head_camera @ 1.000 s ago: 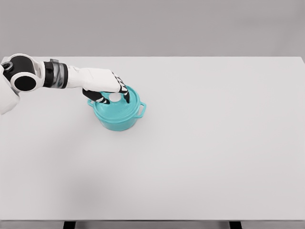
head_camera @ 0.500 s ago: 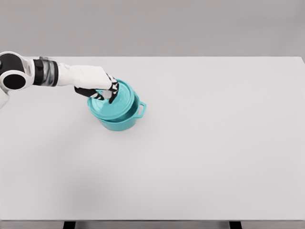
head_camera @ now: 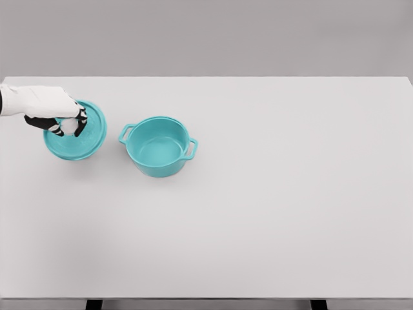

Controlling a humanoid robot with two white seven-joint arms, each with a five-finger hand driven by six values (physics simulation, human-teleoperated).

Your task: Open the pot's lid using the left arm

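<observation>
Lid [head_camera: 76, 132] has come clear off the pot [head_camera: 158, 146], carried well left over the counter [head_camera: 271, 194] by the left hand [head_camera: 48, 108] pinching its white knob, so the pot now stands open.

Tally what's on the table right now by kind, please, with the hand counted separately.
Pots: 1, teal pot, open, nothing visible inside
Lids: 1, teal lid, held by its white knob, left of the pot
Hands: 1, left hand
Total: 3
</observation>
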